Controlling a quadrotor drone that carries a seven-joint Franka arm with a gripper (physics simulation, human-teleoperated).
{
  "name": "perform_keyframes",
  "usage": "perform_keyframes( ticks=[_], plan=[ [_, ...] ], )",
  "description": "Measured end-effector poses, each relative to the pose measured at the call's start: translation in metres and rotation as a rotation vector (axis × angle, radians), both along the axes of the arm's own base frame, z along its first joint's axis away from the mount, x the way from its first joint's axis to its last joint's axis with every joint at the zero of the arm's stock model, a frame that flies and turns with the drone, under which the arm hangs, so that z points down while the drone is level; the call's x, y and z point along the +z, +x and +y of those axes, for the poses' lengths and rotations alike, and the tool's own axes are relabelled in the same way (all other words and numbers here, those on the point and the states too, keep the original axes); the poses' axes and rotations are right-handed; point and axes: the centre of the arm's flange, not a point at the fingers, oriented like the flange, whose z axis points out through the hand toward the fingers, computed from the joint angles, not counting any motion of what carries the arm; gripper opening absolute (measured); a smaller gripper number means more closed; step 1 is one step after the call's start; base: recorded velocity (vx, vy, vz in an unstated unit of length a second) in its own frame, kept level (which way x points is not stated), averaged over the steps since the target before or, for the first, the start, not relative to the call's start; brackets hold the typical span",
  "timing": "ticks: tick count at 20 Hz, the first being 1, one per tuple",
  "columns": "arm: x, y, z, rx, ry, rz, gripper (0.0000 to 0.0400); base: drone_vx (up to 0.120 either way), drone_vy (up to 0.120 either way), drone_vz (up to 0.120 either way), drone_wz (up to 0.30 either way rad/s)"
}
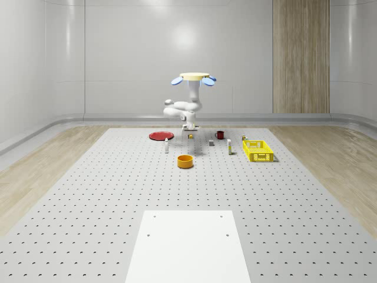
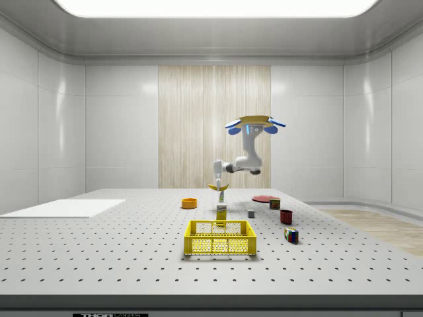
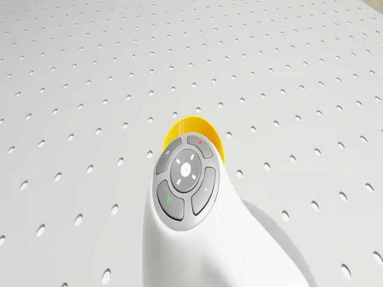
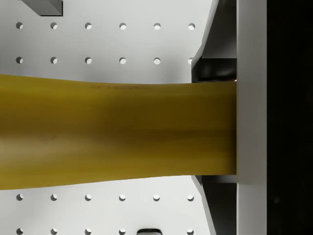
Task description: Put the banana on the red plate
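Above the perforated table [image 1: 118, 194], the hovering drone's [image 1: 194, 77] gripper [image 2: 219, 187] clamps the banana [image 4: 112, 134] between its fingers.

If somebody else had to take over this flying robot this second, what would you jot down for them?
Gripper: shut on the banana, held in the air above the table; the wrist view shows the banana pressed against a finger.
Drone: hovering over the table, near the red plate that is on the drone's whole-scene-view left.
Red plate: lies flat on the table with nothing on it.
Done: banana picked up and lifted.
Left: carry it over the red plate, lower it, open the fingers.
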Motion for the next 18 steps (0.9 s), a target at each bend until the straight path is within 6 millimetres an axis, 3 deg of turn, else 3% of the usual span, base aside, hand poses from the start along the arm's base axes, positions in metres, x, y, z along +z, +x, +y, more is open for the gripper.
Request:
perform_keyframes(
  ticks=[18],
  plan=[
    [0.0, 0.0, -0.013, -0.526, -0.002, 0.001, 0.019, 0.0, 0.0, 0.004, -0.3]
  ],
)
